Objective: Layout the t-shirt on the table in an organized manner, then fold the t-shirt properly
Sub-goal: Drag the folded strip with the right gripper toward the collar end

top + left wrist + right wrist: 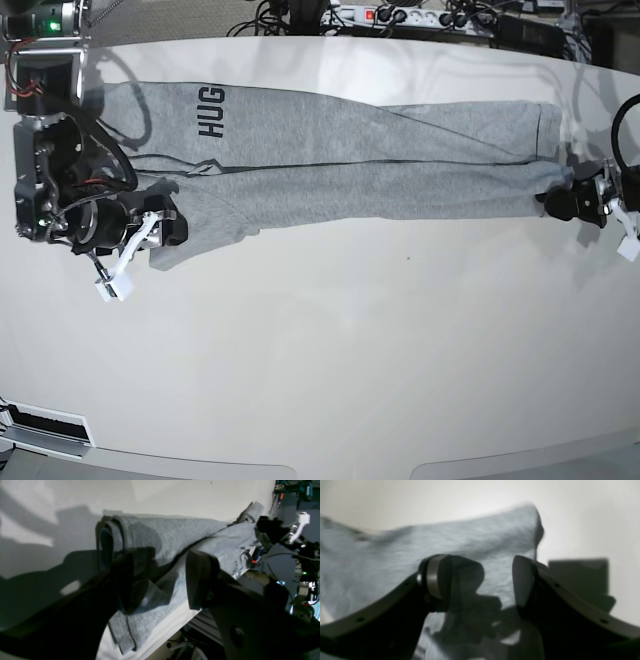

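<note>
The t-shirt [340, 160] is stretched lengthwise across the far half of the table [330, 340], folded along its length, black lettering at one end. The left gripper [160, 580] is held spread at one end with nothing clamped; the right gripper [481, 582] is likewise released over the other end

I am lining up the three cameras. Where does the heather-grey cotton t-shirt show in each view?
Left wrist: the heather-grey cotton t-shirt runs from centre to upper right, behind the open left gripper.
Right wrist: it fills the left and centre, behind the open right gripper.
Base: a long band across the upper half.
Shared landmark: the glossy off-white table.
</note>
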Robot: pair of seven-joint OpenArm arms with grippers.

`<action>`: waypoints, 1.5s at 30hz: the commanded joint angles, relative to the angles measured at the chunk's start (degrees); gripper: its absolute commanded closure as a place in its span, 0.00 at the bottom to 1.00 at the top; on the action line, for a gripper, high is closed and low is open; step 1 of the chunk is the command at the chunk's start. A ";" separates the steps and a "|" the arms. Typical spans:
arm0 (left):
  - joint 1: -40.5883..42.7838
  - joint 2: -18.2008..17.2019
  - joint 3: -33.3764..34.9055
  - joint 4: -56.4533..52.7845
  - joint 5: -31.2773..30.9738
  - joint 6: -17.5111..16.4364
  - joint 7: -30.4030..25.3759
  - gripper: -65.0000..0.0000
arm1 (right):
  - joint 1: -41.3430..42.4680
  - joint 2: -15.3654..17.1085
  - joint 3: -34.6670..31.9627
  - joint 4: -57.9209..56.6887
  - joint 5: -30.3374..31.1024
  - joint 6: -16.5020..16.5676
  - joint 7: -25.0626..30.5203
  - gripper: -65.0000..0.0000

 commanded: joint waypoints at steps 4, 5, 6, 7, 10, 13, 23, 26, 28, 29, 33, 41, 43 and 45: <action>-1.09 -1.55 -0.33 0.63 -1.36 -0.34 -0.22 0.46 | 1.86 -0.63 0.31 -2.69 -2.49 0.31 6.99 0.39; -1.09 -1.55 -0.33 0.63 -1.36 -0.34 -0.33 0.46 | 1.86 -0.85 0.31 -2.80 -2.43 0.33 7.08 0.39; -1.09 -1.55 -0.33 0.63 -1.36 -0.34 -0.68 0.46 | 2.03 -1.01 0.31 -2.80 -2.45 0.44 6.99 0.39; -1.09 -1.55 -0.33 0.63 -1.33 -0.34 -1.16 0.46 | 2.21 -1.18 0.31 -2.80 -2.43 1.05 6.97 0.39; -1.09 -1.55 -0.33 0.63 -1.33 -0.34 -1.51 0.46 | 3.15 -1.20 0.31 -2.78 -2.34 1.64 6.95 0.39; -1.09 -1.55 -0.33 0.63 -1.33 -0.34 -1.51 0.46 | 4.42 -1.20 0.31 -2.78 -2.21 1.64 6.80 0.39; -1.09 -1.55 -0.33 0.63 -1.33 -0.34 -3.23 0.46 | 5.16 -1.27 0.31 -2.80 -2.23 1.66 7.02 0.40; -1.09 -1.55 -0.33 0.63 -1.33 -0.34 -3.21 0.46 | 5.16 -1.73 0.31 -2.80 -2.25 1.40 7.58 0.41; -1.11 -1.49 -0.33 0.63 -1.33 -0.34 -3.43 0.46 | 5.16 -2.38 0.31 -2.80 -2.95 1.05 8.11 0.51; -1.11 -1.42 -0.33 0.63 -1.33 -0.34 -3.65 0.46 | 5.16 -2.93 0.31 -2.80 -4.31 0.39 8.55 0.60; -1.09 -1.09 -0.33 0.63 -1.33 -0.34 -3.65 0.46 | 5.27 -4.57 0.31 -2.80 -10.69 -0.48 11.69 1.00; -1.09 -0.59 -0.33 0.63 -0.92 -0.34 -3.67 0.46 | 6.03 -4.50 0.33 4.76 -0.79 6.48 0.07 1.00; -1.09 -0.59 -0.33 0.63 -0.92 -0.34 -3.85 0.46 | 4.31 -4.37 0.33 9.81 2.78 6.48 -5.03 1.00; -1.09 -0.48 -0.33 0.63 -0.92 -0.34 -4.31 0.46 | 1.51 -3.74 0.31 15.32 6.47 6.48 -8.28 1.00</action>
